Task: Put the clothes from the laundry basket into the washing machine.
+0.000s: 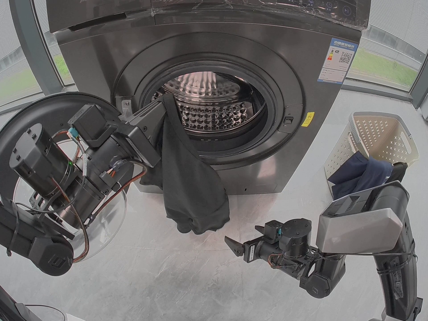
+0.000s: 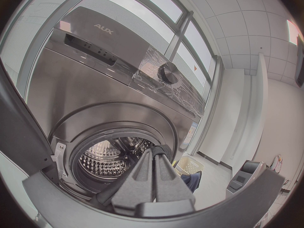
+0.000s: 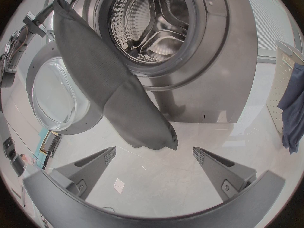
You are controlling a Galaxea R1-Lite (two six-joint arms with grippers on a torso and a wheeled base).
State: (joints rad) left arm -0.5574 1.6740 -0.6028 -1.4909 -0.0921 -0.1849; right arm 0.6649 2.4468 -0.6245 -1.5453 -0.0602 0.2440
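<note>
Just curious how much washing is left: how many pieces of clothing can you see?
2. A dark grey garment hangs from the left arm's jaws at the washing machine's opening. A navy one drapes over the laundry basket's rim. More may hide inside it.

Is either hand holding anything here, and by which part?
The left hand pinches the dark garment by its top edge at the drum opening; the rest hangs free. The right hand is open, empty.
</note>
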